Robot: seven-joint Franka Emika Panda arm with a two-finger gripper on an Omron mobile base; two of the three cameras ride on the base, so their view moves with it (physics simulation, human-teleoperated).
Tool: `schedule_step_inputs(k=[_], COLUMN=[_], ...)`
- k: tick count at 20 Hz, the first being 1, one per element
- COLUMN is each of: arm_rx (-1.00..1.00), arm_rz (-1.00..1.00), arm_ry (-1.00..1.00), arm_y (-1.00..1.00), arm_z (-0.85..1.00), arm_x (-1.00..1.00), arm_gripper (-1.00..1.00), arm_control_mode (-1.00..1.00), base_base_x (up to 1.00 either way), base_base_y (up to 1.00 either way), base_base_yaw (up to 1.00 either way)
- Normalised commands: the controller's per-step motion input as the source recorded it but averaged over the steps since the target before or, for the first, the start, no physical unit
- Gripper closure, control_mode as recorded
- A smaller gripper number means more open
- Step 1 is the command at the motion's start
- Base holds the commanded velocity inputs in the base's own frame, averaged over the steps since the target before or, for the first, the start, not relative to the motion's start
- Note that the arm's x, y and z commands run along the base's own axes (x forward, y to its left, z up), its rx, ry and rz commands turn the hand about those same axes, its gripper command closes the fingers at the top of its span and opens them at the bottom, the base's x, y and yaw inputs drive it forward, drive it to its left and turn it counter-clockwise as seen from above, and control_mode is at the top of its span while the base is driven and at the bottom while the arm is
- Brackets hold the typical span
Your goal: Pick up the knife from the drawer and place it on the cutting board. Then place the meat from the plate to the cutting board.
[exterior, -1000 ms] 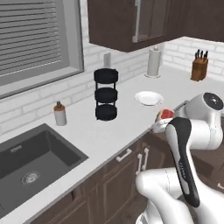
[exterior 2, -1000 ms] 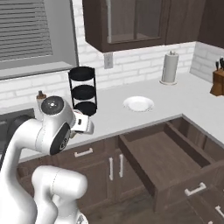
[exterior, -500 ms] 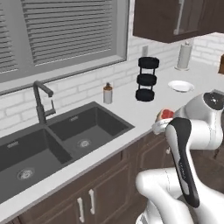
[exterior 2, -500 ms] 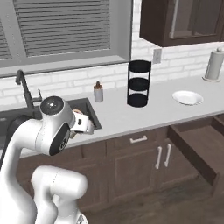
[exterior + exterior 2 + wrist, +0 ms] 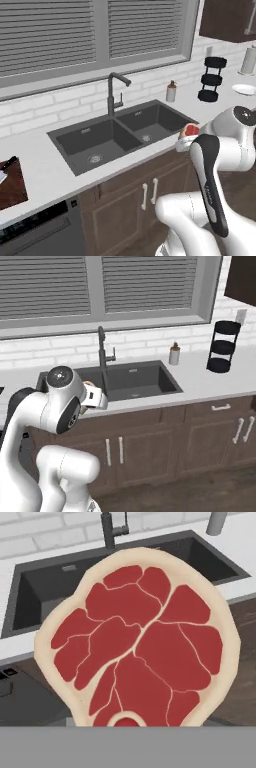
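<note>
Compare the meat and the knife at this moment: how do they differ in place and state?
The meat hangs at the end effector, in the air over the counter edge by the sink; the knife lies flat on the cutting board. The meat is broad, red with a pale rim; the knife shows a dark handle. Neither is on the plate.

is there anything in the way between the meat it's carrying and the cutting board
Nothing visible blocks it. The meat is held up at the gripper, above the counter's front edge by the sink. The cutting board lies far along the counter, past the sink, with the knife already on it.
</note>
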Motion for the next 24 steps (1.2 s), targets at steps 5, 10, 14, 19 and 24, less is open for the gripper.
schedule_step_inputs(k=[5, 10, 14, 19, 24], arm_rx=[0.0, 0.0, 0.0, 0.0, 0.0], arm_rz=[0.0, 0.0, 0.0, 0.0, 0.0], arm_ry=[0.0, 0.0, 0.0, 0.0, 0.0], arm_y=[0.0, 0.0, 0.0, 0.0, 0.0], arm_z=[0.0, 0.0, 0.0, 0.0, 0.0], arm_x=[0.0, 0.0, 0.0, 0.0, 0.0], arm_gripper=[1.0, 1.0, 1.0, 1.0, 1.0], arm_control_mode=[1.0, 1.0, 1.0, 1.0, 1.0], base_base_x=[-0.39, 0.04, 0.23, 0.69, 0.5], base_base_y=[1.0, 1.0, 0.99, 0.71, 0.08], base_base_yaw=[0.25, 0.09, 0.0, 0.0, 0.0])
